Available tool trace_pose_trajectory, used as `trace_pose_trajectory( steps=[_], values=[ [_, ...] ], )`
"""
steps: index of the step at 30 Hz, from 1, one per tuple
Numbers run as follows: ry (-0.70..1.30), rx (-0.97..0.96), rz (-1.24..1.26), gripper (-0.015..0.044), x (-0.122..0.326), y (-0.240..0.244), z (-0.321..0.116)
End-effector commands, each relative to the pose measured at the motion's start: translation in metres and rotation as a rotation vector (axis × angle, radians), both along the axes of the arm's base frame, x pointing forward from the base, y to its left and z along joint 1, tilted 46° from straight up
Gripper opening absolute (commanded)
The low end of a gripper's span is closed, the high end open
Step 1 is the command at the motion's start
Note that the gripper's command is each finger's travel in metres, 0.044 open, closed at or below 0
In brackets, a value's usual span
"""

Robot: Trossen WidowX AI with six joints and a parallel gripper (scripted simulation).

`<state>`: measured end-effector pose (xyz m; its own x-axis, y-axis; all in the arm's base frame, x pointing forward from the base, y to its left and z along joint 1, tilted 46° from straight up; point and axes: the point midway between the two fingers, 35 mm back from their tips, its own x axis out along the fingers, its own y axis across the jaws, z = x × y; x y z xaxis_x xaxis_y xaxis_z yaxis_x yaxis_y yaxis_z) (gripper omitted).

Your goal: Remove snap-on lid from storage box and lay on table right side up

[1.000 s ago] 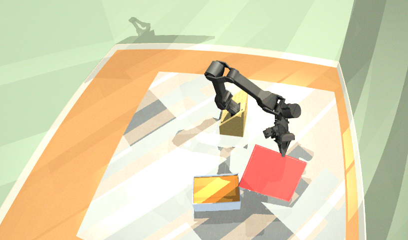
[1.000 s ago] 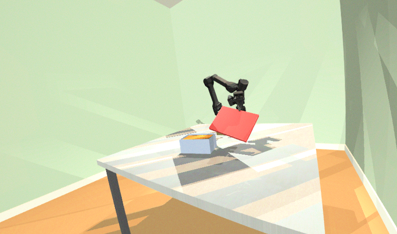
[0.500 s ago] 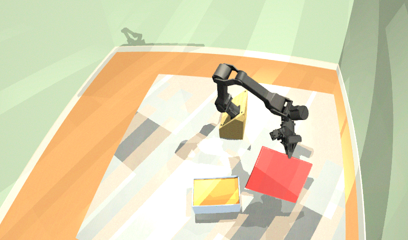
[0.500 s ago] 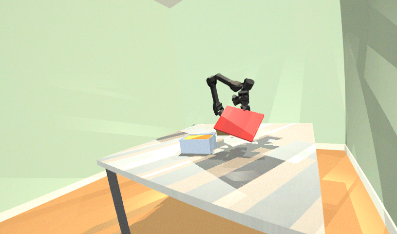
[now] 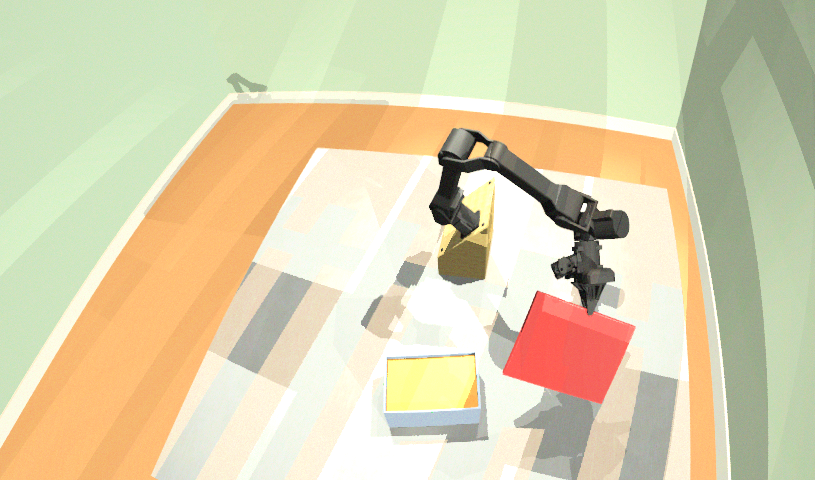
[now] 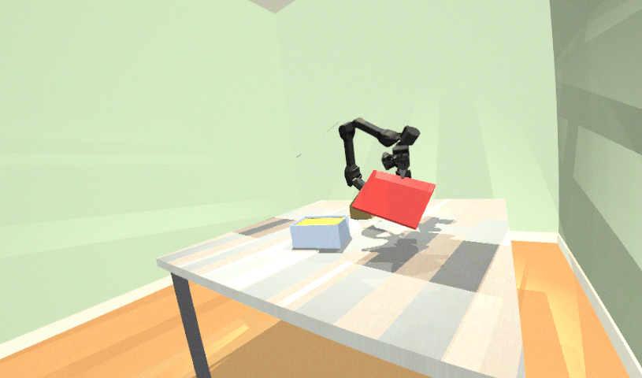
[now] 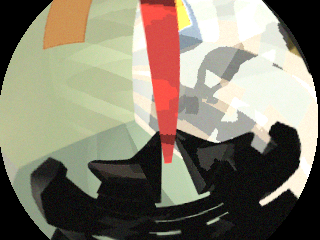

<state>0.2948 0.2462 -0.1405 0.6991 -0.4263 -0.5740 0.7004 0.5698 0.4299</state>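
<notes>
The red lid hangs steeply tilted in the air to the right of the box, clear of it. In the wrist view the lid shows nearly edge-on. My gripper is shut on the lid's upper edge and points down. The storage box stands upright on the table, light blue, open at the top, with a yellow inside. A corner of the box shows at the top of the wrist view. The lid's far face is hidden in the top and exterior views.
The table carries the box and the tan wedge-shaped arm base behind it. Shadows of the arm and lid fall on the table below the lid. The table's right edge lies to the right of the lid.
</notes>
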Motion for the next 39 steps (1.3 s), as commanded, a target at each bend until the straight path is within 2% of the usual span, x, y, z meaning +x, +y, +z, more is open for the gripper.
trace_pose_trajectory(
  steps=[1, 39],
  values=[
    [-0.019, 0.018, 0.002, 0.0000, 0.003, 0.009, 0.003],
    [-0.020, 0.017, 0.002, 0.0000, -0.002, -0.013, -0.016]
  ],
)
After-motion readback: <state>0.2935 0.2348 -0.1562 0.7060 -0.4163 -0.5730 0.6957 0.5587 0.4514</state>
